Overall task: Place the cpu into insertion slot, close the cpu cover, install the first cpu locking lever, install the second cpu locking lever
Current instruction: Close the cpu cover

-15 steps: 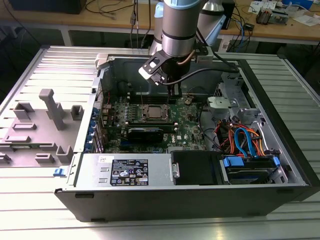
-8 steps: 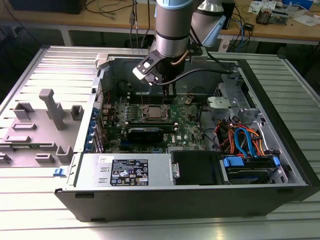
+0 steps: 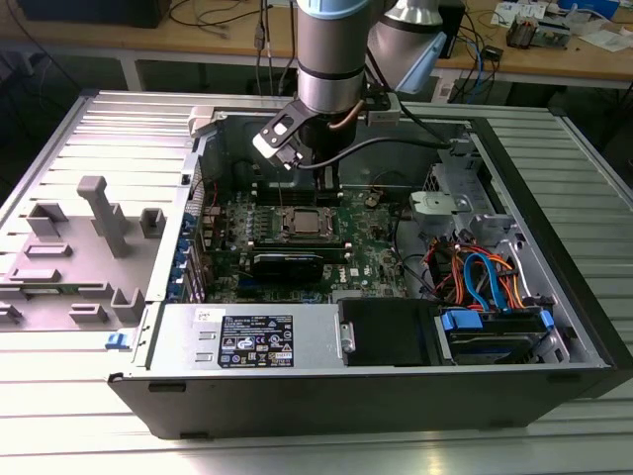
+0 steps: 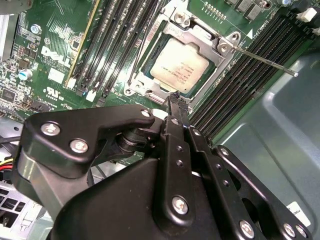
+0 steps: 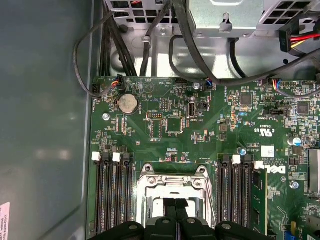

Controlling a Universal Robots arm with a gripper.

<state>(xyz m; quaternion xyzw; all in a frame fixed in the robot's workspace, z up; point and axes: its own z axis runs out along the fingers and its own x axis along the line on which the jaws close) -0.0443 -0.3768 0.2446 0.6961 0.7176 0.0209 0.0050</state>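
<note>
- One open computer case [image 3: 554, 297] lies on a ribbed metal table [image 3: 99, 129] in the exterior view. It holds a green motherboard [image 3: 371, 247], a power supply [image 3: 247, 336] along the case's near edge, and blue and orange cables [image 3: 485, 277] at its near corner on the exterior view's right. A printed black-and-white sticker [image 3: 255, 346] sits on the power supply. The cpu [image 3: 305, 224] rests in its socket at mid-board. The gripper [image 3: 326, 188] hangs just past it, toward the case's far edge.
- In the second wrist view the cpu [image 4: 179, 67] lies flat in the socket, with fine print on its top. The cpu cover [image 4: 222, 62] lies down around it. The gripper [image 4: 174, 97] is clenched, its tips at the socket's edge with nothing visible between them. A thin lever [image 4: 260, 61] juts from a socket corner across the memory slots [image 4: 240, 95]. White lettering [image 4: 55, 55] marks the board.
- In the first wrist view the clenched gripper [image 5: 176, 207] sits over the cpu cover [image 5: 172, 180]. A coin cell [image 5: 127, 103] lies near the board's edge, and a small white label [image 5: 267, 150] lies beside more lettering.
</note>
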